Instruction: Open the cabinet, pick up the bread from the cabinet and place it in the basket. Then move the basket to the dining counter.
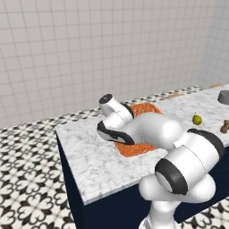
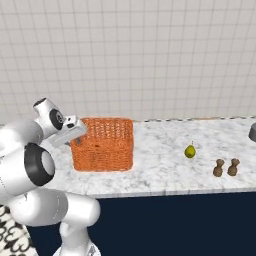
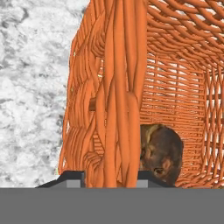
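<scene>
A rendered home kitchen; the walls (image 2: 150,55) are faced in pale square tiles, and the floor (image 1: 27,147) wears a black-and-white patterned tile; a long marble-topped table (image 2: 160,170) on a plain dark navy base stands in the room; on it sit an orange wicker basket (image 2: 104,145) holding a brown loaf (image 3: 162,153), a yellow-green pear (image 2: 190,151), two small brown shakers (image 2: 225,168) and a grey pot (image 1: 224,97).

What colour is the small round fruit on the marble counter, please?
Yellow-green fruit, clearest in the right base view.
</scene>
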Available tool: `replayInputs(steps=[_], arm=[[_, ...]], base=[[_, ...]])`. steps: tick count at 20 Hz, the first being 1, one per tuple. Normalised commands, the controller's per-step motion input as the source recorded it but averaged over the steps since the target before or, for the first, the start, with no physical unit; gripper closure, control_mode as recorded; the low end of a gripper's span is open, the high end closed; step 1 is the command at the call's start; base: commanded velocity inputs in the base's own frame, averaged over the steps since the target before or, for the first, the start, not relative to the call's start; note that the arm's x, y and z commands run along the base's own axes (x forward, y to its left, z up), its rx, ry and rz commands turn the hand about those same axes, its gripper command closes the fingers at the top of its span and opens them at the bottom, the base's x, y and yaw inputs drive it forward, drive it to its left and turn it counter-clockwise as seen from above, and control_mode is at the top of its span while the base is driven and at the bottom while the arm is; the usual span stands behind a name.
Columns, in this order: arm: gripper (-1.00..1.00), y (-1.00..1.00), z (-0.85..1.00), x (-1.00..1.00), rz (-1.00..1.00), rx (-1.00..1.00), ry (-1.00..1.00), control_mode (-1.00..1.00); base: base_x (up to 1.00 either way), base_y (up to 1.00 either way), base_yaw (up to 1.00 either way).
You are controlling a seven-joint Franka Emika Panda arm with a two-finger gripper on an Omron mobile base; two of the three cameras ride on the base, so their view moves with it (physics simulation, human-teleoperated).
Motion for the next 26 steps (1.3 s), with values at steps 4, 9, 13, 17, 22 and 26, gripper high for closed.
replayInputs(steps=[4,9,13,17,22,26], arm=[[1.00,0.17,-0.68,0.28,0.00,0.00,0.02,-1.00],[1.00,0.21,-0.33,0.14,0.01,0.01,0.00,-1.00],[-1.00,0.13,-0.25,0.04,0.01,0.02,0.00,-1.00],[-1.00,0.01,-0.01,-0.03,0.00,0.00,0.00,-1.00],[-1.00,-0.08,0.64,-0.02,0.00,0.07,0.00,-1.00],[-1.00,-0.31,1.00,-0.40,0.00,0.24,0.00,-1.00]], base=[[0.00,0.00,0.00],[0.00,0.00,0.00],[0.00,0.00,0.00],[0.00,0.00,0.00],[0.00,0.00,0.00],[0.00,0.00,0.00]])
